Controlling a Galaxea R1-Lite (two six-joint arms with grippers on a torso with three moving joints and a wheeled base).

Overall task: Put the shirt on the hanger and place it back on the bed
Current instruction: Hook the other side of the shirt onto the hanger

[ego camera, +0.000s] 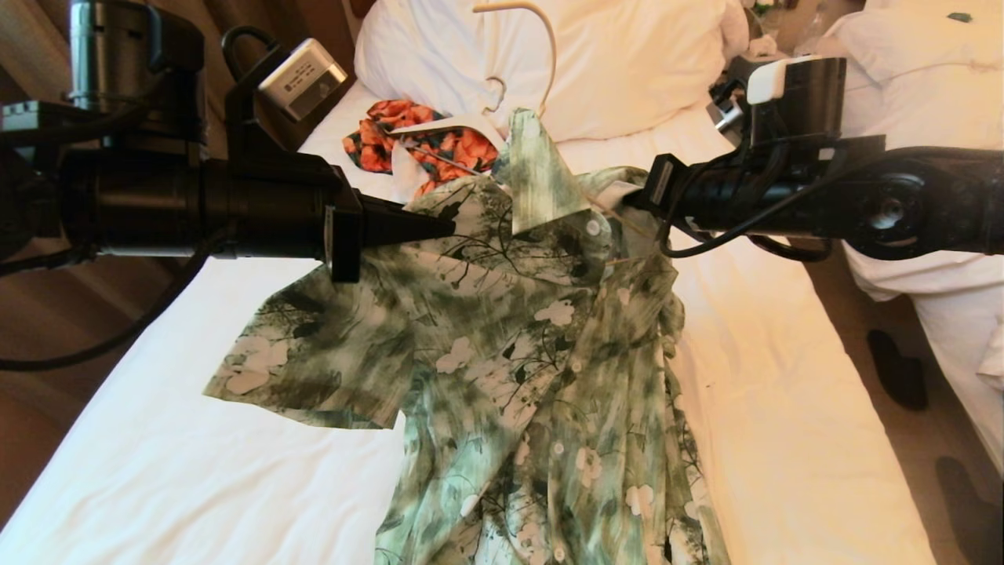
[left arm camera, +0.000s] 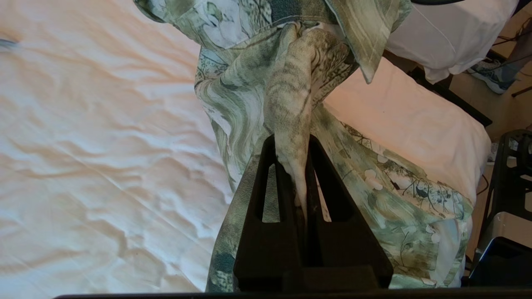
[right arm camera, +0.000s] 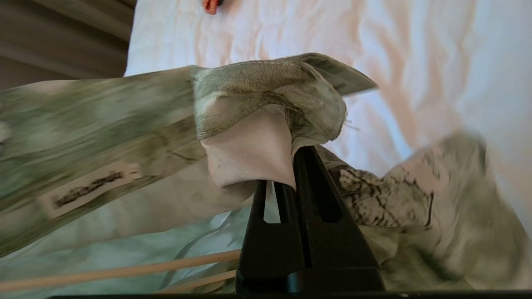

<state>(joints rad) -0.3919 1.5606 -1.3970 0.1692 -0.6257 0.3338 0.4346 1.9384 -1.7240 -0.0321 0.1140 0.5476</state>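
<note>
The green and white flowered shirt (ego camera: 502, 345) hangs in the air over the bed (ego camera: 141, 471), front facing me, its lower part draping down onto the sheet. My left gripper (ego camera: 447, 227) is shut on a bunched fold at one shoulder (left arm camera: 291, 143). At the other shoulder, beside the collar, my right gripper (ego camera: 631, 196) is shut on the shirt (right arm camera: 286, 166). The cream hanger (ego camera: 547, 55) sticks its long hook up above the collar. Its thin arms (right arm camera: 124, 272) run inside the shirt just below the right gripper's fingers.
An orange-and-black floral garment (ego camera: 384, 129) and a thicker white hanger (ego camera: 451, 122) lie near the big white pillow (ego camera: 627, 63). A second bed (ego camera: 925, 86) stands to the right across a narrow floor gap with a dark slipper (ego camera: 898, 369).
</note>
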